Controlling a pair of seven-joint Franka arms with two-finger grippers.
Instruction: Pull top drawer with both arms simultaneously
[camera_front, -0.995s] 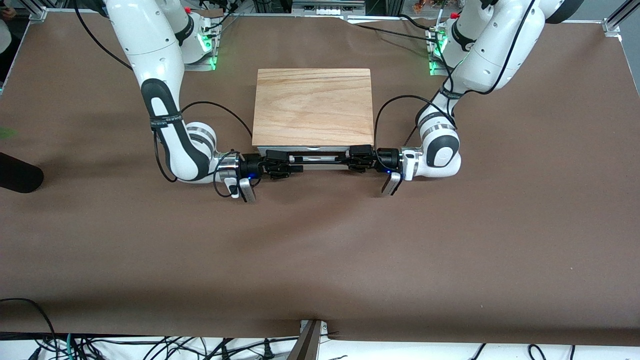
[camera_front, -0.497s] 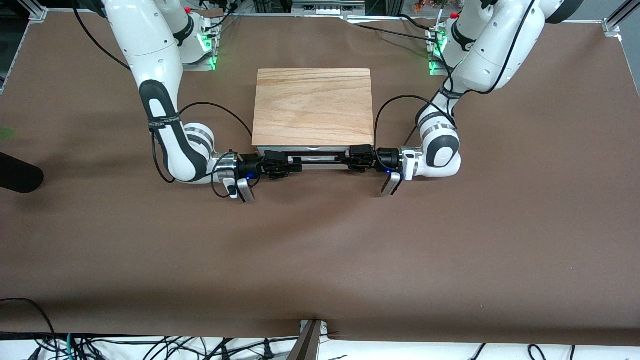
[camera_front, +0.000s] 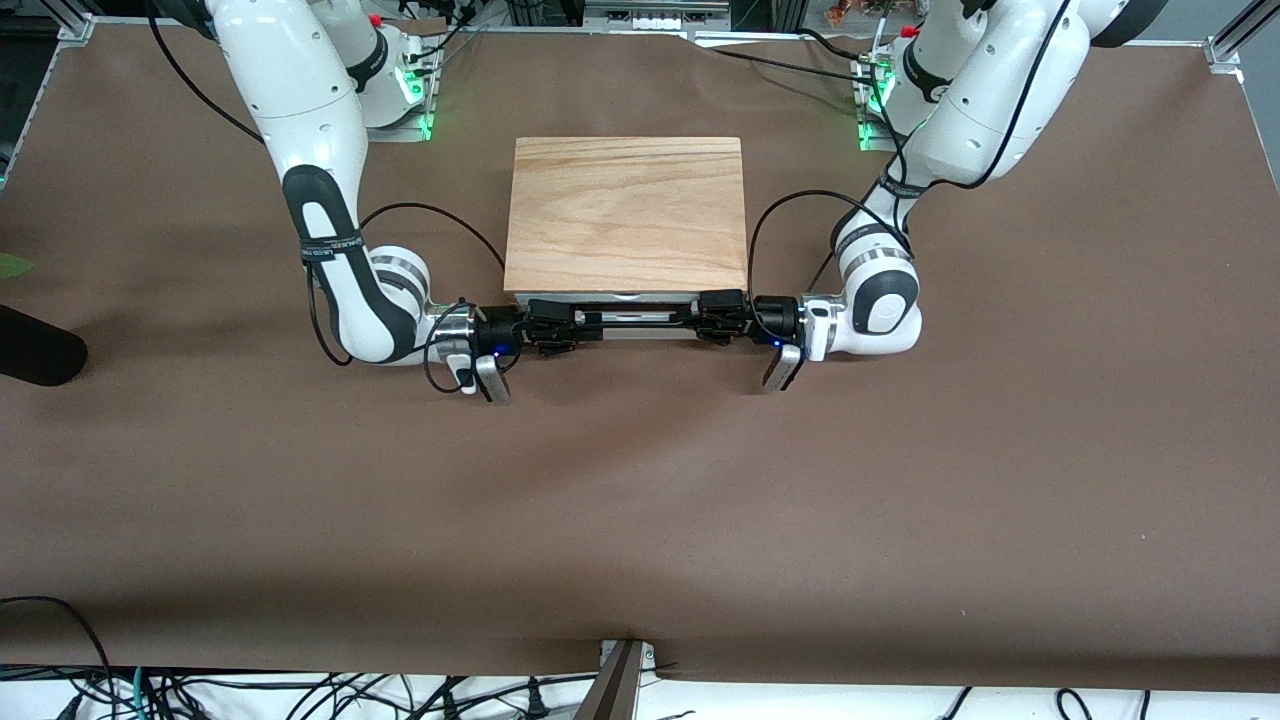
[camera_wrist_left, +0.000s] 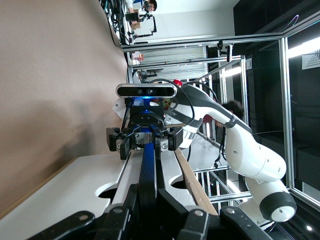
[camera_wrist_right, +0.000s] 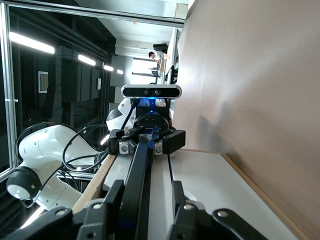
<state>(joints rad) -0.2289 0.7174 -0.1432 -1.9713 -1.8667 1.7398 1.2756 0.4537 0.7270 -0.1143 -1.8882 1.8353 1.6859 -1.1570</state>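
Nothing has shifted: our left hand (camera_front: 712, 318) stays clamped on the top drawer's (camera_front: 640, 300) bar handle (camera_front: 640, 320), our right hand is still part open at it; we should pull evenly.

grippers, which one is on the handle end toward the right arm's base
The right gripper: it comes from the right arm; the left gripper takes the handle's other end.

The top board (camera_front: 627, 213) hides most of the top drawer (camera_front: 640, 300), whose tray cannot be seen.
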